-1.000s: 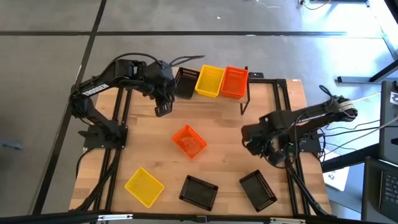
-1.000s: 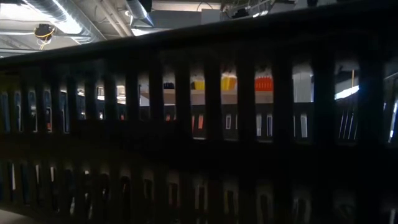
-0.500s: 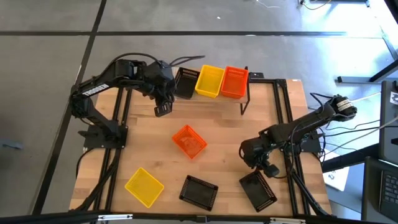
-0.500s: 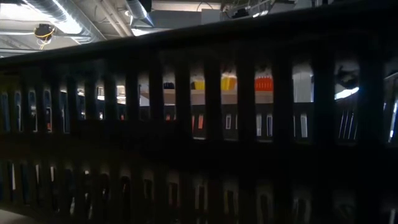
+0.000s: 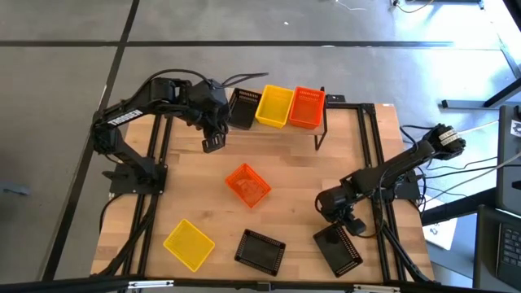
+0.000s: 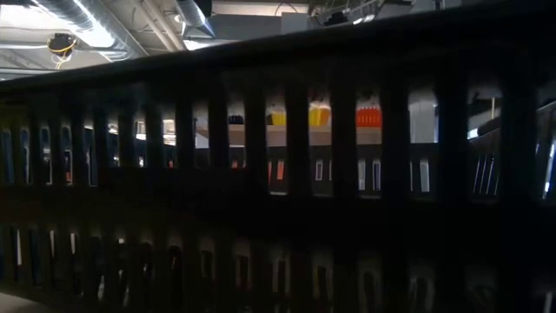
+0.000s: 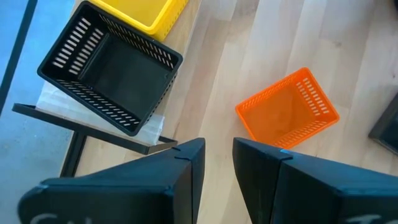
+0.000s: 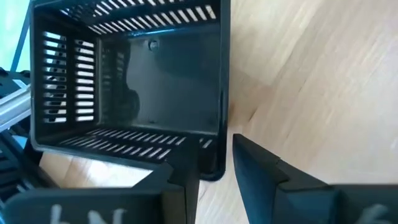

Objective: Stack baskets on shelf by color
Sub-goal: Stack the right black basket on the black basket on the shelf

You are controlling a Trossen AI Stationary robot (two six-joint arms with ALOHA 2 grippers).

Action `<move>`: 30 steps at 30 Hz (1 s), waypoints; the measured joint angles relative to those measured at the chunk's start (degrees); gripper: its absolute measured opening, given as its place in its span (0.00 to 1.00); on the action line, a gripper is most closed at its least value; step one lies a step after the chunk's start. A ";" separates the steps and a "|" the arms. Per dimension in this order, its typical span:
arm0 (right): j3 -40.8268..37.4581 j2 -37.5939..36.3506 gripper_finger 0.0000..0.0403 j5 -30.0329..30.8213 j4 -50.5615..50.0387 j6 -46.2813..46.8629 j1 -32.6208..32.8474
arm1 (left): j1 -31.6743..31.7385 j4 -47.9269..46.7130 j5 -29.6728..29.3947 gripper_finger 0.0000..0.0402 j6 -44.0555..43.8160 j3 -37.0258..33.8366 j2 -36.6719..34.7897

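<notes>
Looking down from above, you see the right pincer (image 5: 348,221) low over the front right of the worktop (image 5: 293,171), at the rim of a black basket (image 5: 338,248) that lies there tilted. In the right wrist view its two fingers (image 8: 261,180) stand slightly apart with that basket's (image 8: 127,81) corner wall just in front of the gap; you cannot tell whether they touch it, and nothing is gripped between them. The left pincer (image 5: 213,143) hangs at the back left of the worktop, just in front of the shelf (image 5: 321,122), its fingers (image 7: 186,174) parted by a narrow gap and empty. On the shelf, a black basket (image 5: 243,108) sits at the left end, turned askew and overhanging the plank's edge, a yellow basket (image 5: 275,107) sits beside it in the middle, and an orange basket (image 5: 307,107) sits at the right. A second orange basket (image 5: 247,184) rests near the middle of the worktop. Along the front edge lie a yellow basket (image 5: 189,243) at the left and another black basket (image 5: 260,251) between it and the one under the right pincer. The low view is almost wholly blocked by a dark slotted wall close to the lens; through the slots you glimpse the yellow and orange on the shelf.
</notes>
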 joint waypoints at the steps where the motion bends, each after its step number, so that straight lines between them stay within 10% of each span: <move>1: -0.47 0.00 0.23 0.01 0.96 0.13 0.00 | 0.00 0.00 -0.01 0.19 0.00 0.00 0.00; 30: 1.74 -0.68 0.01 5.26 3.84 17.59 -4.17 | 0.01 0.19 -0.48 0.19 1.25 0.00 0.04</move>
